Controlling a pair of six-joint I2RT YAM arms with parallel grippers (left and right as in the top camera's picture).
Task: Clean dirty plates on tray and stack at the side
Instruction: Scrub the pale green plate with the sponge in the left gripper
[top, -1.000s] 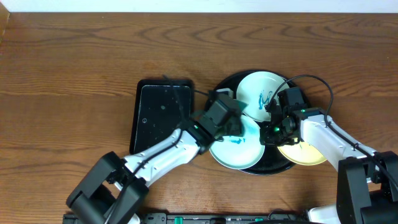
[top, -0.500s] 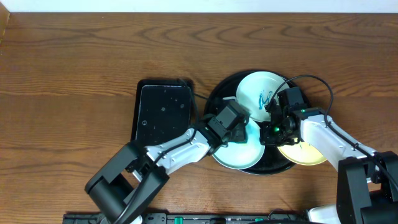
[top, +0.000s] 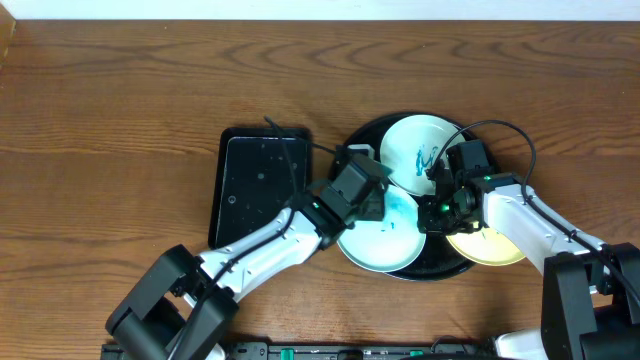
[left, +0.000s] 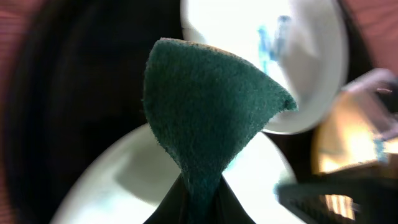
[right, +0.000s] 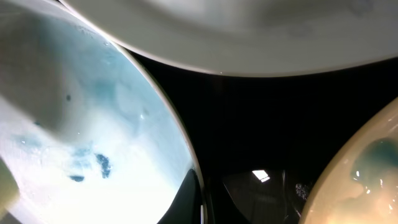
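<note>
Sponge (left: 208, 106) pinched in my left claw (left: 198, 202), above the blue-smeared mint plate (top: 378, 245) on the round tray (top: 430, 270); right claw (top: 438, 208) pressed together beside the yellow plate (top: 495, 250); rectangular tray (top: 262, 185) sits left on the desk (top: 120, 120).

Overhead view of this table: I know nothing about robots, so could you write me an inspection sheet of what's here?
Surface: wooden table, no spills seen.
Job's things: round black tray holds three plates: far plate with a teal scribble, near plate smeared teal, yellow plate faintly stained.
Clutter: rectangular black tray left of the round one.
Grippers: left gripper shut on a green sponge over the near plate; right gripper shut among the plates, holding the near plate's rim.
Cables: black cable loops over the right arm.
Surroundings: white wall along the far edge.
</note>
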